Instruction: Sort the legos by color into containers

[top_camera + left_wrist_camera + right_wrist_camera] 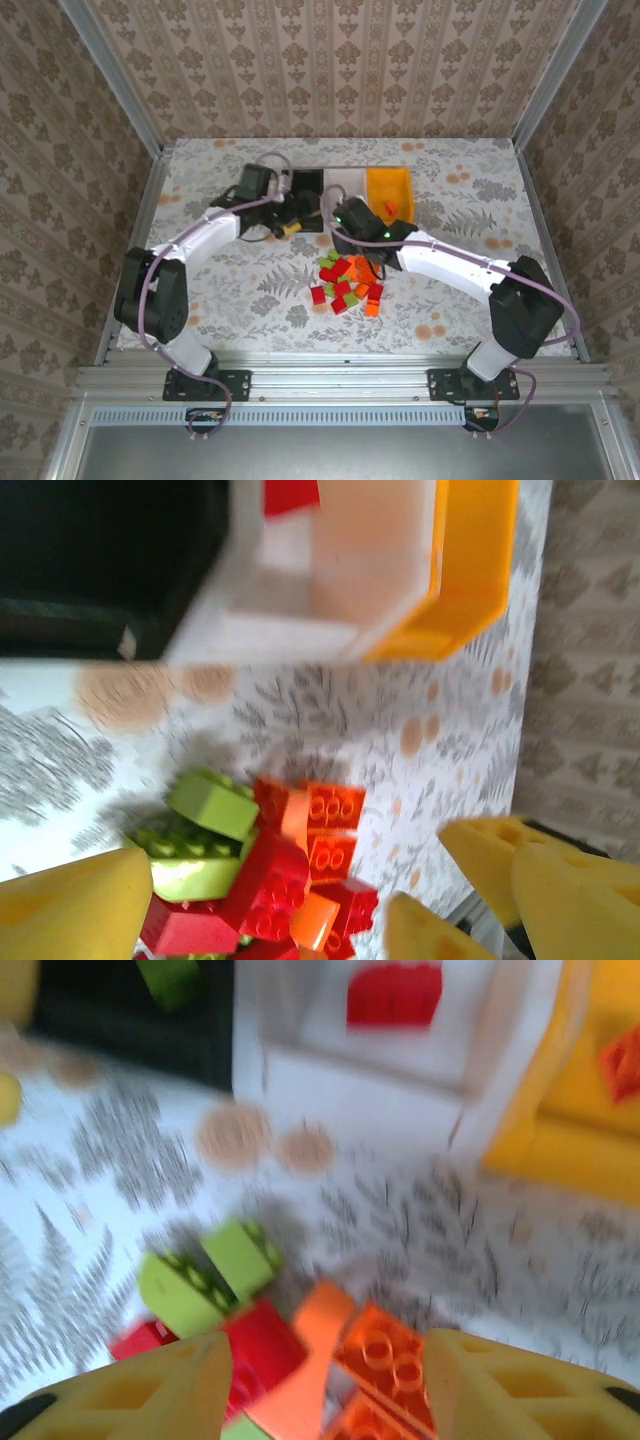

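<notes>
Right hand [325,1385] hangs well above the table, near the far edge of the pile of legos [347,284], and its two yellow fingers [150,1395] are spread apart, with red, orange and yellow-green blocks showing in the gap between them; the wrist picture is blurred, but no finger touches a block. The left hand [280,885] is spread too, its yellow fingers [75,910] standing wide apart at the lower edge of its wrist view, and in the top view it is at the near end of the black bin [310,190], to the left of the pile. Three bins stand side by side in a row on the far part of the table [220,290]: the black bin on the left, the white bin [345,185] in the middle, the orange-yellow bin [398,180] on the right. One yellow-green lego [170,980] lies in the black bin, one red lego [395,995] in the white bin and one orange lego [622,1060] in the orange-yellow bin. The pile lies on the table near the white and orange-yellow bins, on their near side
</notes>
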Robot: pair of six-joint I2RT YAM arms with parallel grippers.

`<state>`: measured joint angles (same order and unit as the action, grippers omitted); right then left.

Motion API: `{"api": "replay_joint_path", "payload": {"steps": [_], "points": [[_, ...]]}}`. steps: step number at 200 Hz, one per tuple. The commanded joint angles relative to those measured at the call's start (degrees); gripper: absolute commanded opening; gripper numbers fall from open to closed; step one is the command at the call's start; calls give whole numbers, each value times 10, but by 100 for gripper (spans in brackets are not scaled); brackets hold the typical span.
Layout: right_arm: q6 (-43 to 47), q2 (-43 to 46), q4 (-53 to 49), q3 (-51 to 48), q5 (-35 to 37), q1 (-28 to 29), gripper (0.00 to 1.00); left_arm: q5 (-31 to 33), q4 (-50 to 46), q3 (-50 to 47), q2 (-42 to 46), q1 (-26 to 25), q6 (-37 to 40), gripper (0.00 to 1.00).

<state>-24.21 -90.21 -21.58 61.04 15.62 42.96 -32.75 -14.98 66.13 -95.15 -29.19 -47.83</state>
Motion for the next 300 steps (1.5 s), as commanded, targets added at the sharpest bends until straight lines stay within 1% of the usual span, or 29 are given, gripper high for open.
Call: {"api": "replay_joint_path", "payload": {"steps": [1,17,35,38,50,86,117,140,161,222,300], "points": [[-26,28,-2,-29,-58,2,59,17,0,3,-7,7,-7,95],[-18,27,17,-42,-83,5,64,13,-6,8,-15,19,-7,95],[15,-3,18,-28,-94,8,68,2,-1,8,-20,27,-13,95],[21,-8,17,-24,-93,8,69,1,0,8,-20,42,-14,95],[36,-30,10,-10,-92,9,72,0,0,10,-16,55,-11,95],[66,-70,16,15,-110,10,74,-4,-11,21,-10,79,0,96],[82,-102,18,36,-102,9,74,-11,-10,24,-10,83,-1,96],[84,-122,18,47,-109,10,72,-16,-10,25,-10,84,-1,96],[83,-131,18,49,-108,9,66,-20,-10,27,-10,85,-1,96],[88,-126,7,47,-94,11,55,-22,-9,28,-6,90,-2,96],[75,-91,22,32,-76,17,51,-22,-11,30,-1,94,0,96]]}}
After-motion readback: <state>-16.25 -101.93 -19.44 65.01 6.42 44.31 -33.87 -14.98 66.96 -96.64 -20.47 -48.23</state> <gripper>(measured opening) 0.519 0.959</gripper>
